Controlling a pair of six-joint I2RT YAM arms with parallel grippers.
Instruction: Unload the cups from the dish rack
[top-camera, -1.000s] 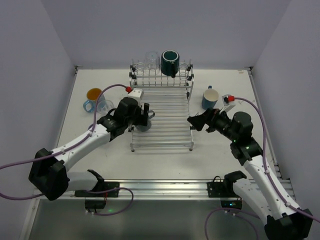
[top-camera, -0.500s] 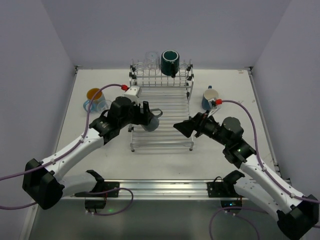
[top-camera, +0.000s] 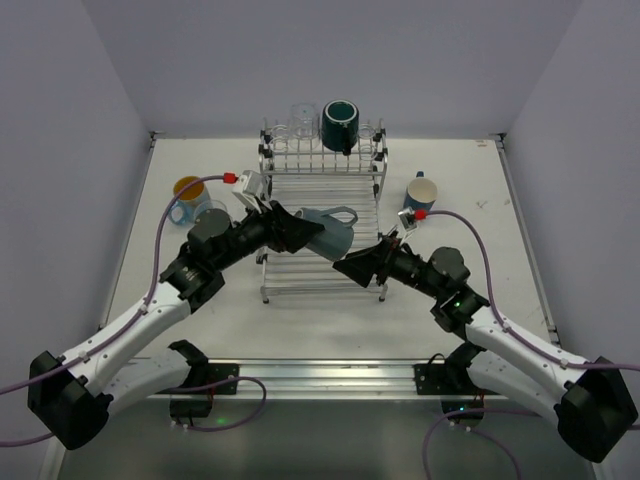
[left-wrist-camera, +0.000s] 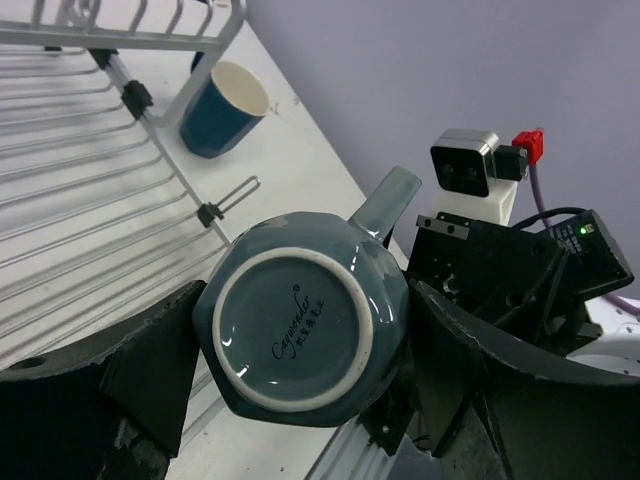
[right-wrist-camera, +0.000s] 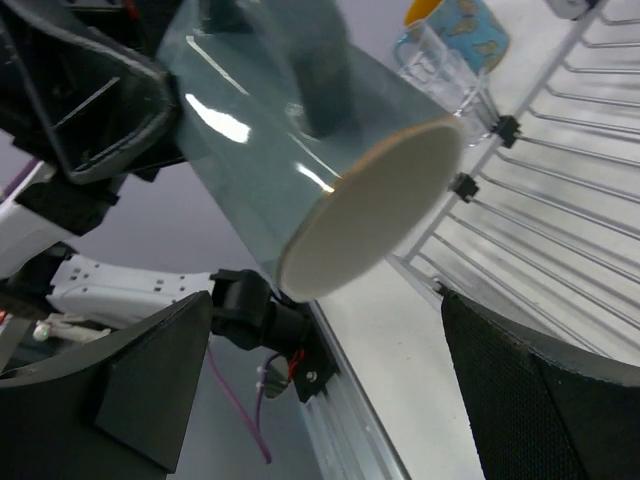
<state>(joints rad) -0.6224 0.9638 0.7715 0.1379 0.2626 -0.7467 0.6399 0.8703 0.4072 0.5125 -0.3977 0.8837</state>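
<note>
My left gripper (top-camera: 298, 231) is shut on a grey-teal handled mug (top-camera: 328, 233) and holds it on its side above the dish rack (top-camera: 340, 285). In the left wrist view the mug's base (left-wrist-camera: 300, 335) sits between the fingers (left-wrist-camera: 150, 372). My right gripper (top-camera: 354, 268) is open and empty, just right of the mug's mouth (right-wrist-camera: 375, 205), not touching it. A dark teal mug (top-camera: 340, 125) and a clear tumbler (top-camera: 302, 117) stand on the rack's rear tier.
A dark blue mug (top-camera: 421, 194) stands on the table right of the rack, also in the left wrist view (left-wrist-camera: 222, 108). A light blue mug with orange inside (top-camera: 187, 197) and a clear tumbler (top-camera: 212, 212) stand left of the rack.
My left gripper has lifted the grey-teal mug off the rack tray and carried it to the right. My right gripper has moved left towards the mug, jaws open.
</note>
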